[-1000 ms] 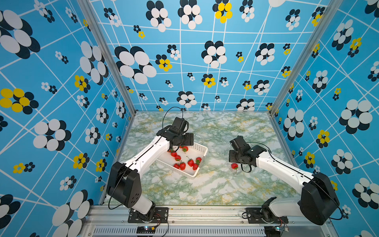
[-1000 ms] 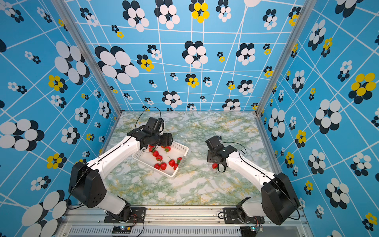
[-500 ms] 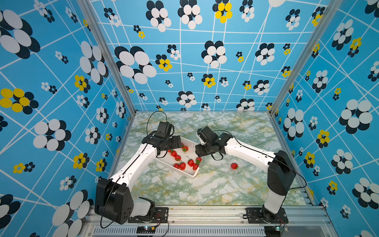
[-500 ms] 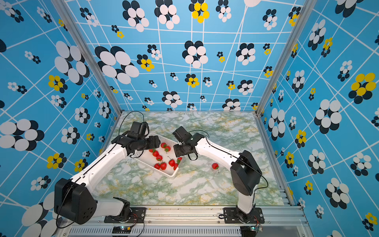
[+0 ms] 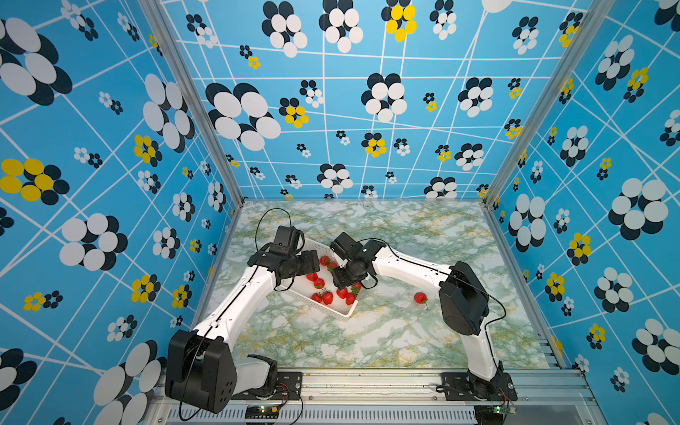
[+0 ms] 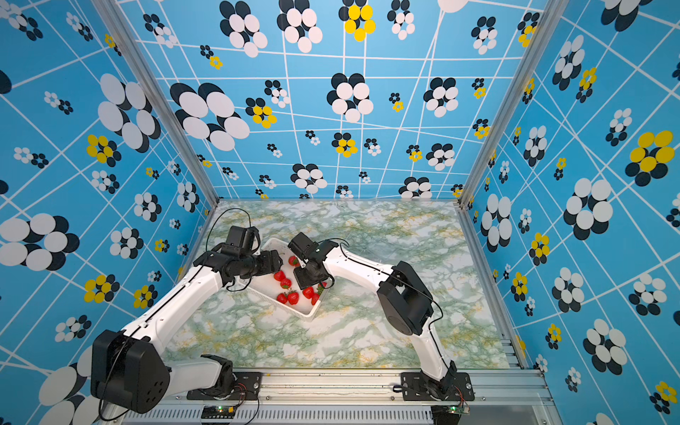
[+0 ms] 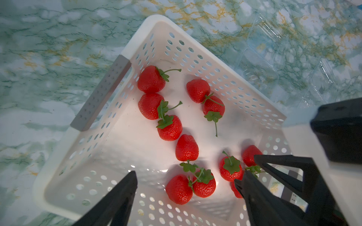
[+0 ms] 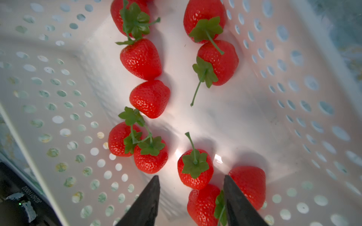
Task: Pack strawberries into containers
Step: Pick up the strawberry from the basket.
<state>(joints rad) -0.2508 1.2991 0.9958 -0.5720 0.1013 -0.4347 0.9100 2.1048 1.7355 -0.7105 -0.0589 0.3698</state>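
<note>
Two hands hover over the basket [image 7: 137,39] of strawberries [image 7: 150,79]: left hand [image 7: 185,175] wide, right hand [image 8: 191,177] narrower, straddling one.

Red strawberries [image 7: 186,147], white basket [image 7: 215,74], green-marbled table [image 5: 331,342]

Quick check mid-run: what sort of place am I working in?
Probably a robot lab test cell, not a real packing floor: an aluminium frame, blue flower-patterned walls on three sides, and a marble-look tabletop.
</note>
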